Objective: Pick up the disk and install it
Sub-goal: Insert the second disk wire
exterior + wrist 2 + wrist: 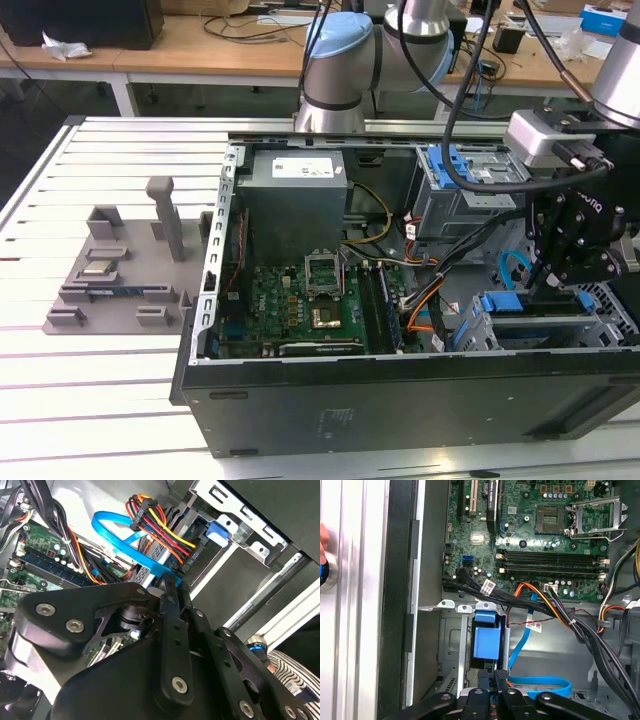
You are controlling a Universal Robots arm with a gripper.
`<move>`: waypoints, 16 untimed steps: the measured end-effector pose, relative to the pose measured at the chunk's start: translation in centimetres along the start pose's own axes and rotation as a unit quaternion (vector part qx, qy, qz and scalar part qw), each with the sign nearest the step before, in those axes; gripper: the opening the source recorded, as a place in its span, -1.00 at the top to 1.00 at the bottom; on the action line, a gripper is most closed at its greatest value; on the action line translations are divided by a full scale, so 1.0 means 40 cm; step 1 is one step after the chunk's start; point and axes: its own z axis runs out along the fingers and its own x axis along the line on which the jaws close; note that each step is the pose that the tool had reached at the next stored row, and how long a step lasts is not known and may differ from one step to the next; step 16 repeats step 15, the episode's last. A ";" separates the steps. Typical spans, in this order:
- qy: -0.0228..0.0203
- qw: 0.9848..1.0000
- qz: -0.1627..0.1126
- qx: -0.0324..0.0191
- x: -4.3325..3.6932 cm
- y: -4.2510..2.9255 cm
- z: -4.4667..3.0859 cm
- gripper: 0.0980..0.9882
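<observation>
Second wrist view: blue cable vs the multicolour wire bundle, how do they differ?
1. The blue cable is one flat band; the wire bundle is several separate red, yellow, orange and black wires.
2. The blue cable swings in a wide loop; the wire bundle runs in a short arc.
3. The wire bundle ends in a black connector; the blue cable's lower end is hidden behind the gripper.
Both lie inside the open computer case.

The robot's arm (345, 60) reaches from the rear of the scene across to the exterior view's right, its wrist bent downward. The black gripper (552, 285) points straight down, its linkages folded inward. In both wrist views its two slim fingers (499, 677) stand pressed close together, tips nearly meeting, jaws drawn in tight.
</observation>
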 end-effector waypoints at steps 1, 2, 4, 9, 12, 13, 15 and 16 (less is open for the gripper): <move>-0.001 1.000 0.000 0.000 0.000 0.000 -0.004 0.86; -0.005 1.000 0.000 0.000 0.001 0.000 -0.006 0.86; -0.008 1.000 0.000 0.000 0.003 0.000 -0.003 0.86; -0.008 1.000 0.000 0.000 0.003 0.000 -0.074 0.88; -0.008 1.000 0.000 0.000 0.005 0.001 -0.120 0.98; -0.008 1.000 0.000 0.000 0.005 0.001 -0.120 0.98; -0.008 1.000 0.000 0.000 0.005 0.001 -0.120 0.98; -0.008 1.000 0.000 0.000 0.005 0.001 -0.120 0.98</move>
